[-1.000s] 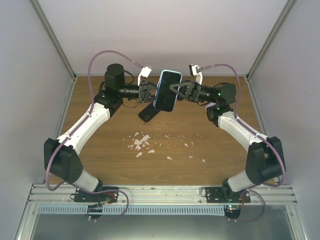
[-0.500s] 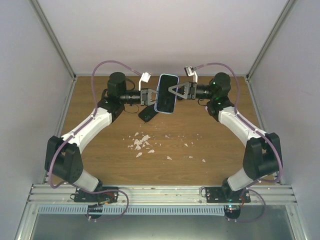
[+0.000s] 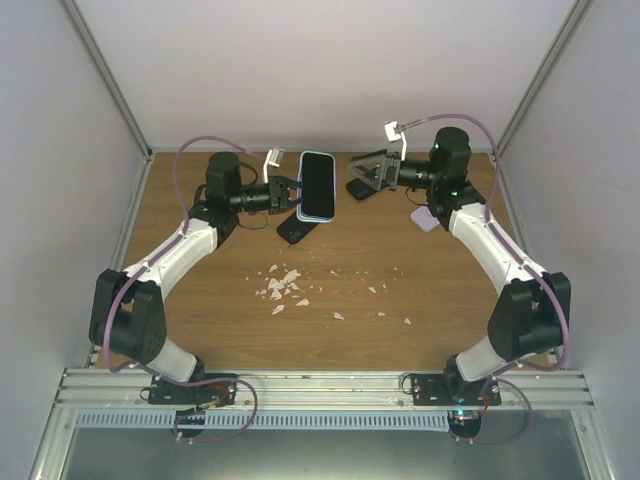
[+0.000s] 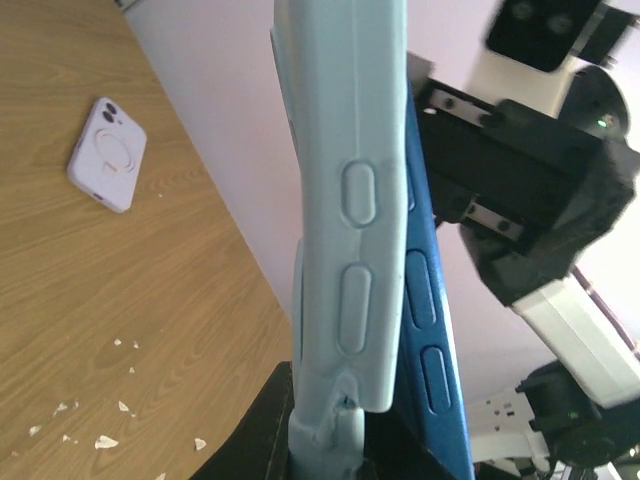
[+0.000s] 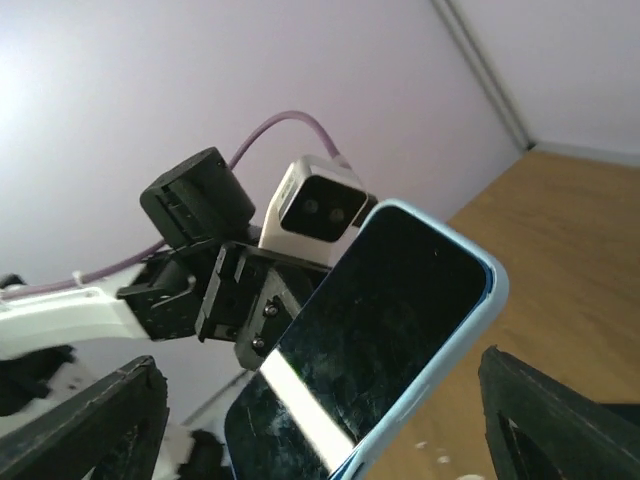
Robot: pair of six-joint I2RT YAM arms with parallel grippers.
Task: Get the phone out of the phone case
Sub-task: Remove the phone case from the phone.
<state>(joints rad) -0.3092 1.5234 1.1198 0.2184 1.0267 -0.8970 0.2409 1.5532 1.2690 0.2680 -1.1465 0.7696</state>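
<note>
Over the far half of the wooden table point(image 3: 200, 300), top view: left gripper point(image 3: 293, 193) pinched tight on the left edge of the light-blue phone case point(image 3: 316, 218), held in the air with the phone point(image 3: 317, 183) inside, dark screen showing. Right gripper point(image 3: 360, 176) just beside it, apart, jaws spread wide. Black flat item point(image 3: 296, 229) beneath; white case point(image 3: 428, 219) and white scraps point(image 3: 280, 285) on the table.

Left wrist view: phone case edge-on, upright, button bumps visible; a darker blue edge close behind.

Right wrist view: screen tilted toward the lens; own fingers point(image 5: 100, 420) wide at both lower corners, clear of the phone.
</note>
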